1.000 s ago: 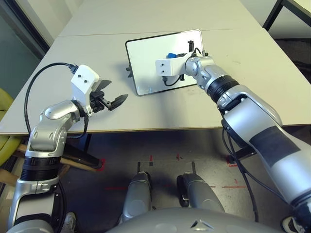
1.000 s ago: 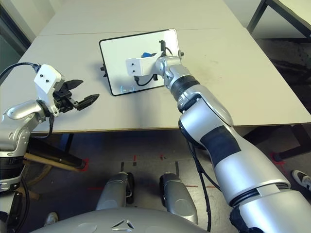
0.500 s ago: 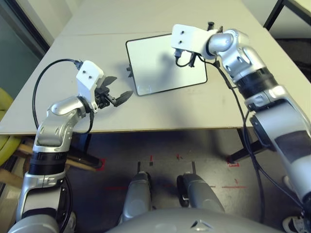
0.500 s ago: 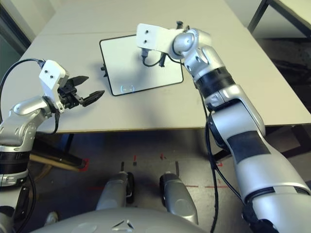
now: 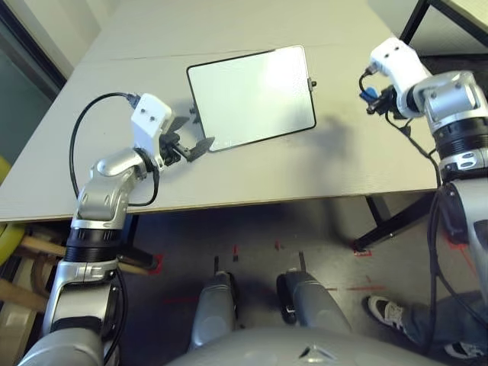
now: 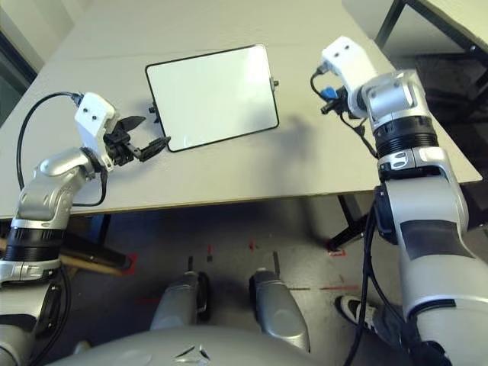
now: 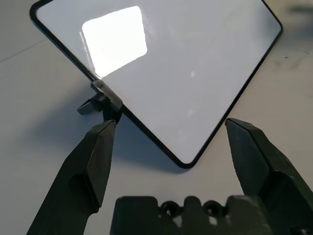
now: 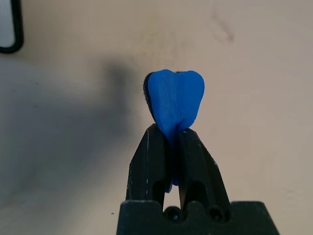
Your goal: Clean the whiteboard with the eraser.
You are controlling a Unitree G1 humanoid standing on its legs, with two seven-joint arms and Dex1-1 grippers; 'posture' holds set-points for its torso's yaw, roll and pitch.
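The whiteboard lies at the middle of the grey table, glossy white in a thin black frame, with no pen marks visible on it. My left gripper is open at its near left corner; in the left wrist view the fingers straddle that corner of the whiteboard without touching it. My right gripper hovers over bare table to the right of the board, shut on the blue eraser, which sticks out past the closed fingertips. The eraser is clear of the board.
A small grey side tab juts from the board's left edge near my left fingers. The table's front edge runs close below the board. A dark table leg stands at the far right, and a person's leg and shoe are on the floor.
My right arm lifted off the whiteboard and swung to the right with the eraser. My left gripper moved forward to the board's near left corner. The camera view shifted slightly.
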